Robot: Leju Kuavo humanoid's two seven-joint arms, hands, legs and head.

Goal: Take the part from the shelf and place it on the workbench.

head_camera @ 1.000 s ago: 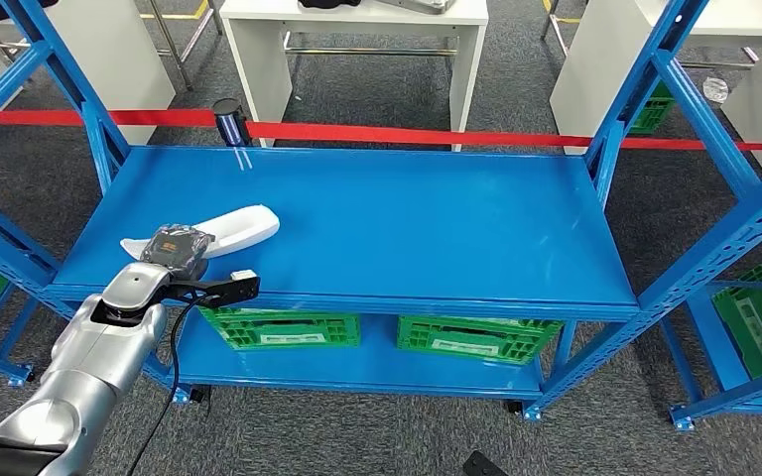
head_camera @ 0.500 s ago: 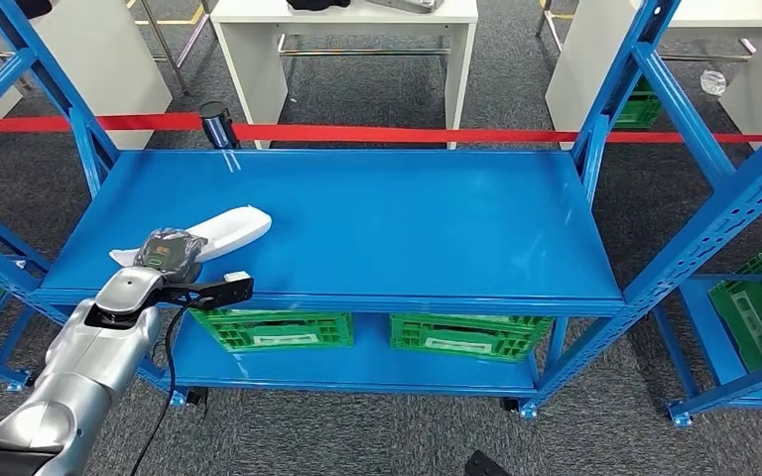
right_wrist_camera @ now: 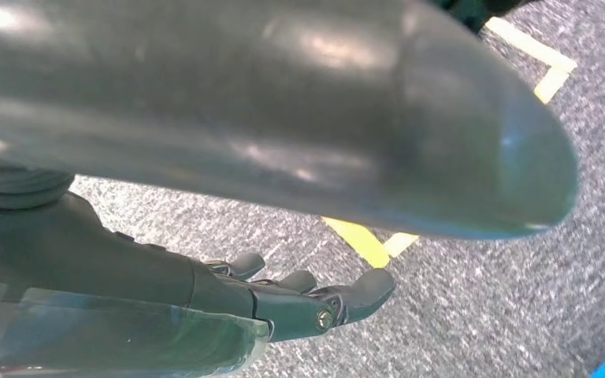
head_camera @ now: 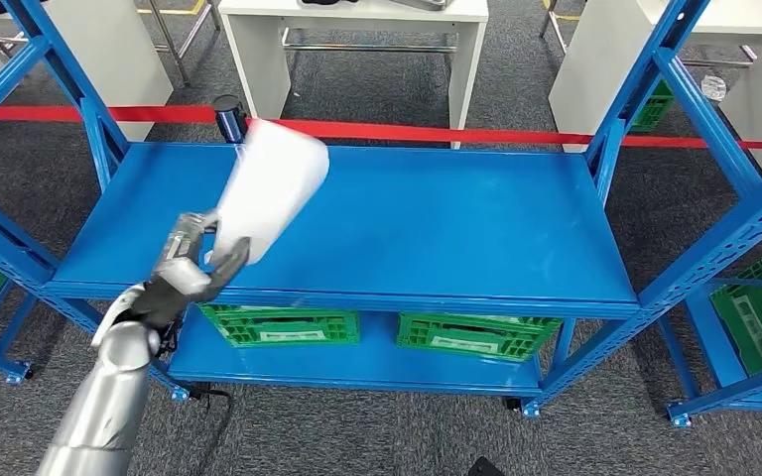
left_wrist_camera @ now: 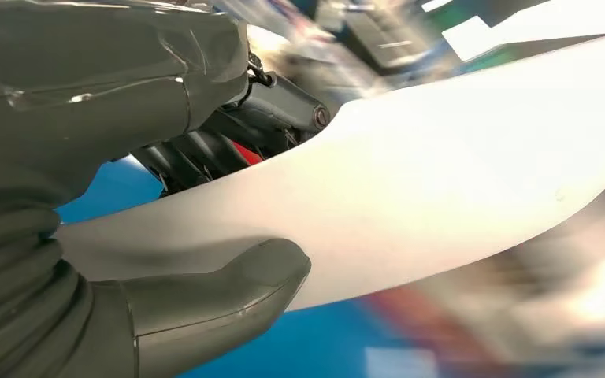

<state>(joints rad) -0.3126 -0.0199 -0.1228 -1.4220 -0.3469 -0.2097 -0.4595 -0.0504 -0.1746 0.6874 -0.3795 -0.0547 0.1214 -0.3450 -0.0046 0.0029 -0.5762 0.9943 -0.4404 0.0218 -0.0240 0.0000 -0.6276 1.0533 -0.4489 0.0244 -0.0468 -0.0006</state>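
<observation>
The part is a long, curved white shell, blurred by motion. My left hand grips its lower end and holds it lifted and tilted up over the front left of the blue shelf top. In the left wrist view the thumb presses one face of the white part, with the dark fingers behind it. My right hand hangs over grey carpet, fingers loosely extended and holding nothing.
Two green crates sit on the lower shelf. A red barrier tape runs behind the shelf, with white workbenches beyond it. Blue rack uprights stand to the right and left.
The white part lay flat on the shelf under my left hand; now it is raised off the surface and swung upright. The left forearm has risen and turned.
</observation>
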